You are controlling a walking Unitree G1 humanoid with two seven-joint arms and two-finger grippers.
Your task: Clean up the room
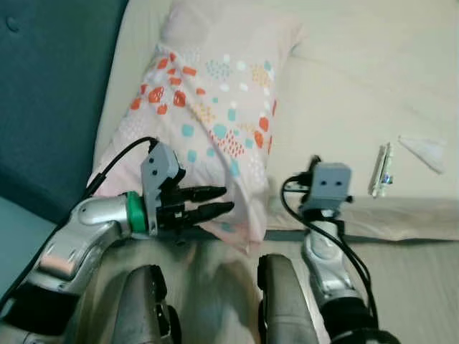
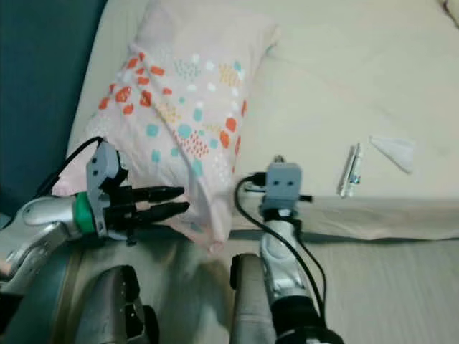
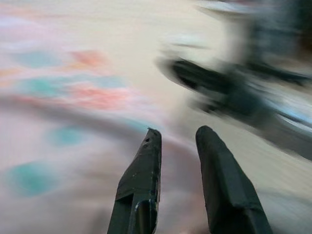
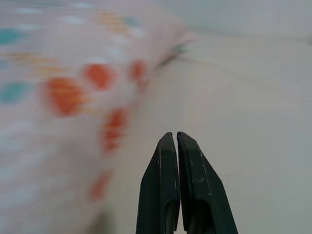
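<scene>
A pale pink pillow (image 1: 208, 107) with orange and teal spots lies on the left part of the cream bed (image 1: 344, 79), its near corner hanging over the front edge. My left gripper (image 1: 227, 198) reaches in from the left and hovers over that near corner. Its fingers (image 3: 141, 170) stand a little apart, open, with nothing between them. My right gripper (image 4: 174, 134) is shut and empty. It points forward over the sheet just right of the pillow, at the bed's front edge, behind its grey wrist box (image 1: 327, 183).
A small clear wrapper (image 1: 381, 170) and a crumpled white tissue (image 1: 424, 152) lie on the sheet to the right. A dark teal headboard (image 1: 50, 93) rises on the left. My own legs (image 1: 143, 301) press close to the bed's front edge.
</scene>
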